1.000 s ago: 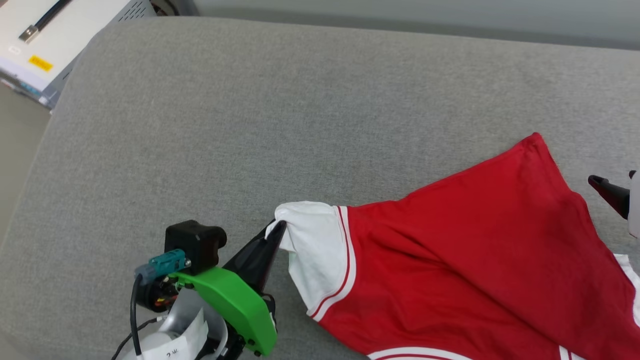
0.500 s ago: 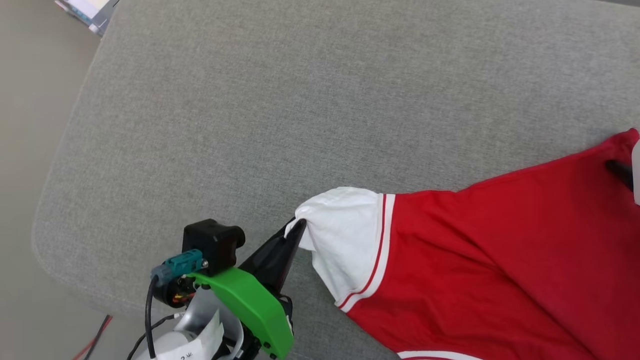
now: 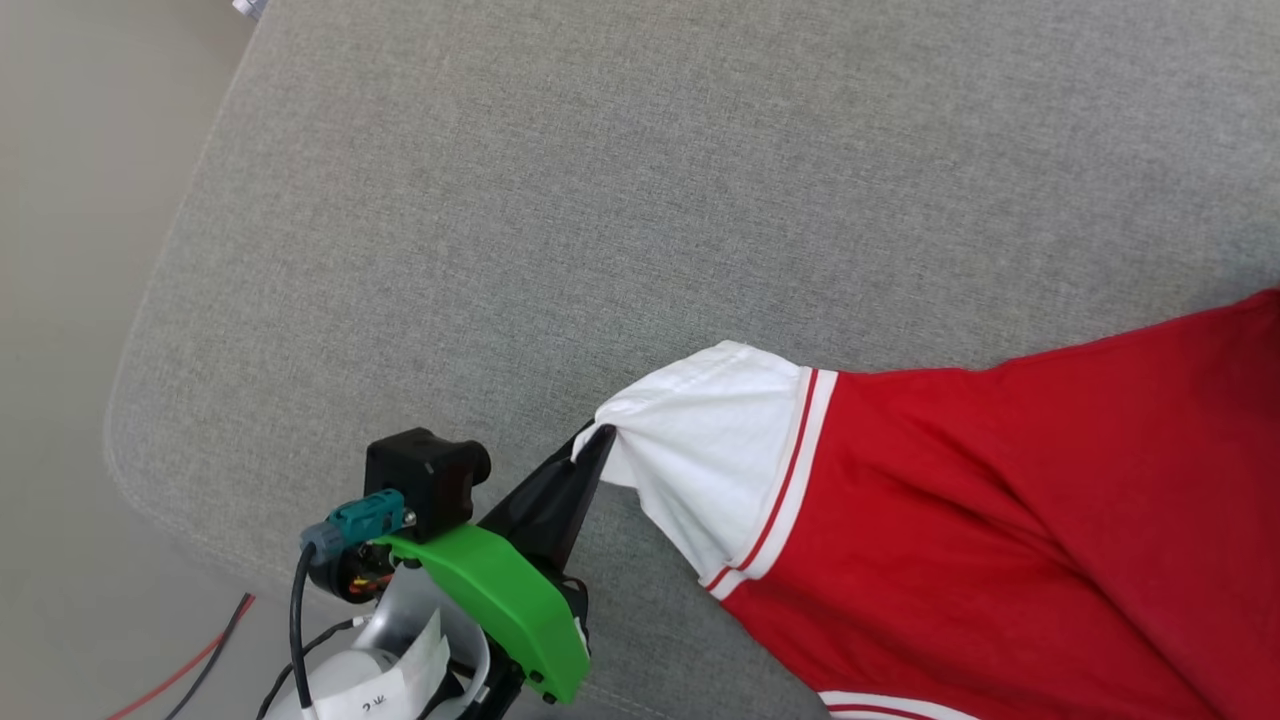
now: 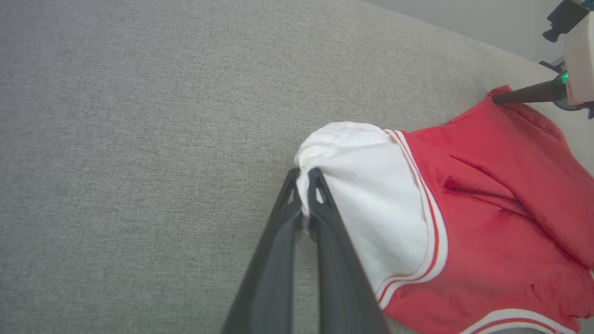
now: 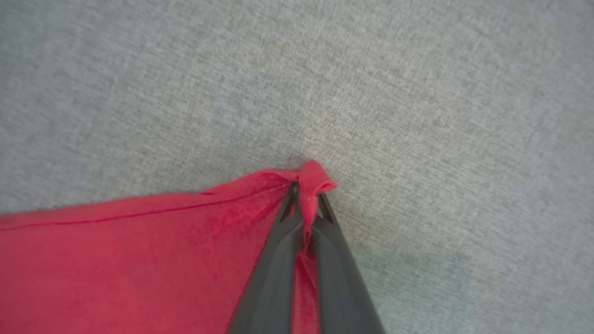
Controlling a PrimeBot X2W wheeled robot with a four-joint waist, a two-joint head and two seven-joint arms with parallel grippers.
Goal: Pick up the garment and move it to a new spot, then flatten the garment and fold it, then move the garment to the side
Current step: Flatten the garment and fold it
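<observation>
Left gripper [image 3: 596, 438] is clamped on the white sleeve [image 3: 720, 450] of the shirt [image 3: 1000, 520], its 2 dark fingers closed together with a pinch of the cuff's edge bunched between the tips. It reaches in from the lower left of the head view, fingers aimed up and to the right, with a green bracket [image 3: 500, 610] and a black camera block [image 3: 425, 480] behind them.

Right gripper [image 5: 306, 190] is likewise closed on cloth: a red corner of the shirt is nipped between its fingers, with a small fold poking past the tips. In the left wrist view that corner sits at the upper right.

Between the 2 grips the shirt is drawn out long. In the head view its long axis runs from the sleeve near the middle, rightward and slightly up, off the right edge. The sleeve points left, at the left gripper. A red-and-white striped trim [image 3: 785, 480] marks where white meets red, and shallow creases run along the red body.

It lies over the right and lower part of a grey cushion [image 3: 600, 200]. Whether the pinched sleeve clears the cushion I cannot tell. Pale floor [image 3: 60, 300] shows left of the cushion, with a red and a black cable [image 3: 190, 660] on it.
</observation>
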